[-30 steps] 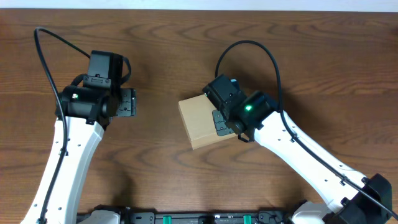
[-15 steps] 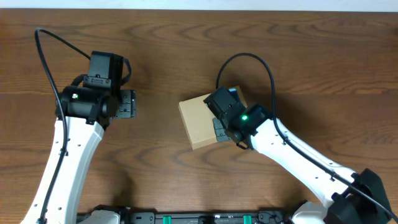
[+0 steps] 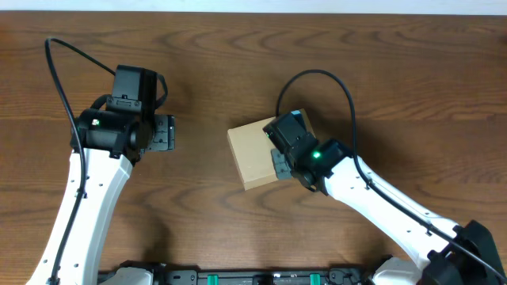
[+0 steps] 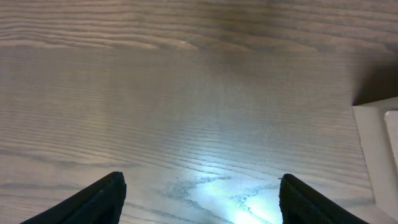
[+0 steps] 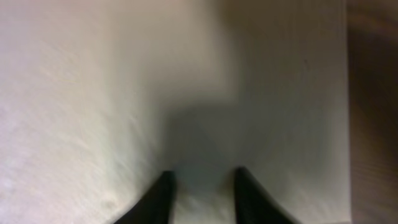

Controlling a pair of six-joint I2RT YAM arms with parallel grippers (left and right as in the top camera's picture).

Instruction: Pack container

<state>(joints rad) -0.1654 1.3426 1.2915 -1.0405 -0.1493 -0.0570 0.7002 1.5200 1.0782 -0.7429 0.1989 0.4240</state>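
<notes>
The container (image 3: 253,154) is a plain tan cardboard box lying mid-table with its flap lid down. It fills the right wrist view (image 5: 124,93), and its corner shows at the right edge of the left wrist view (image 4: 379,149). My right gripper (image 3: 282,158) is over the box's right half. Its fingers (image 5: 203,177) are drawn close together against the lid with nothing between them. My left gripper (image 3: 162,132) hangs open and empty over bare table to the left of the box, fingers wide apart (image 4: 200,186).
The dark wooden table (image 3: 198,63) holds nothing else. A black and green rail (image 3: 253,277) runs along the front edge.
My right gripper has come down a little over the box lid. The box and the left arm have stayed where they were.
</notes>
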